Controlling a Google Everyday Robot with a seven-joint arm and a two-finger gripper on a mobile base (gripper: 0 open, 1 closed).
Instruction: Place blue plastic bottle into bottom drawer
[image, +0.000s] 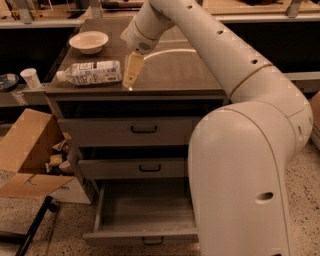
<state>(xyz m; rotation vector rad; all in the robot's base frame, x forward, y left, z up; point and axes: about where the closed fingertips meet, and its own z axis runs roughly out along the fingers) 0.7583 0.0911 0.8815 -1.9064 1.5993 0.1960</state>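
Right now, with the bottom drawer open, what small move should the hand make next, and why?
Probably ease the hand sideways over the blue plastic bottle. It lies on its side on the cabinet top, cap pointing away from the hand, and the hand hangs just beside its base, not holding it. The bottom drawer is open, so grasping likely comes first.

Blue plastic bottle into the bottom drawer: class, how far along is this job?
Done: the bottom drawer stands open. In hand: the gripper hangs beside the blue plastic bottle, which lies on the cabinet top, ungrasped. Left: grasp, lower, release inside.
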